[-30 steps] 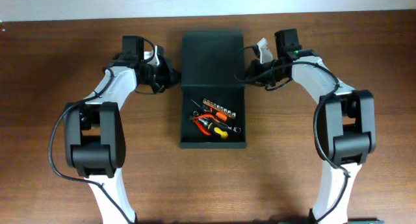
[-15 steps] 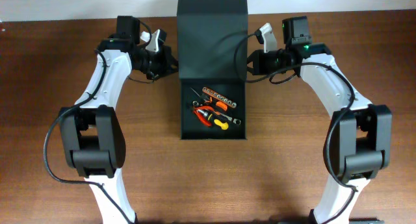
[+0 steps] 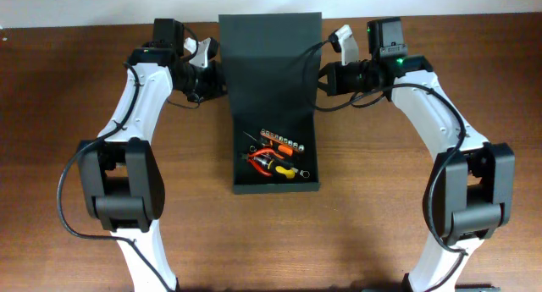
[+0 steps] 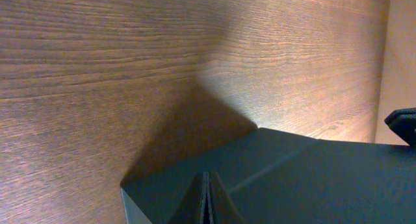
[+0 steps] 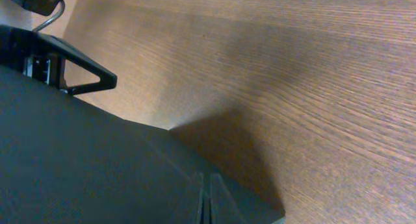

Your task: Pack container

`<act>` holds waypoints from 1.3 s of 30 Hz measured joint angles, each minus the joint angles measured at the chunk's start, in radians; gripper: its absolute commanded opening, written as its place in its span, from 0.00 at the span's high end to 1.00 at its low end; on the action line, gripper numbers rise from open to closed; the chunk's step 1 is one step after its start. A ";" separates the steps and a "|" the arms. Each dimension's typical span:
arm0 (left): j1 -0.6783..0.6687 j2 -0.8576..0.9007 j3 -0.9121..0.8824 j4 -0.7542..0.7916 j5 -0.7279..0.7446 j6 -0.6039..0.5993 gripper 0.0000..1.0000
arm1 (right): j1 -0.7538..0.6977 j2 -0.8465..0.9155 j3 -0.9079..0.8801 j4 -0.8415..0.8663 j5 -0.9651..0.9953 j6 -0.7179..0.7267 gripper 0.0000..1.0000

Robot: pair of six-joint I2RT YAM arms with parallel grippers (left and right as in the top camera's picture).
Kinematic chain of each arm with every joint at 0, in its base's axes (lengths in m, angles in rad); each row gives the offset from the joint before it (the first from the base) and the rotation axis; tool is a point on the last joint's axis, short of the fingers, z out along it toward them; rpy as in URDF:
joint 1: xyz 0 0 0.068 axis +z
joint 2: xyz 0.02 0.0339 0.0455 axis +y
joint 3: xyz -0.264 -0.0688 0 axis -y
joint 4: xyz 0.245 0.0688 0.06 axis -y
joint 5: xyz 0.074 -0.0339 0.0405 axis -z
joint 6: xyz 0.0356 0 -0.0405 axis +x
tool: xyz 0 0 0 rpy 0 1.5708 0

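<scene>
- Standing in the middle of the bench [image 3: 271,241], the container [image 3: 276,188] has its flap lid [image 3: 269,55] raised at the far end
- Left end effector [image 3: 217,79] pinches the lid's left edge, fingers pressed tight on it
- Right end effector [image 3: 325,77] pinches the right edge likewise
- Orange-handled tools [image 3: 275,161] lie inside the open base

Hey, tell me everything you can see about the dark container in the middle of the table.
The container is a matte, dark green-black rectangular box, seemingly stiff card, centred on the wooden table. Its base is open, holding small hand tools with orange and red handles. The hinged lid is raised at the far edge, off the table. The left gripper and right gripper are each shut on a side edge of the lid.
</scene>
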 measured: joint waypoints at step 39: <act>-0.006 -0.234 0.005 -0.417 -0.146 0.252 0.74 | 0.053 -0.255 0.002 -0.594 0.089 -0.184 0.96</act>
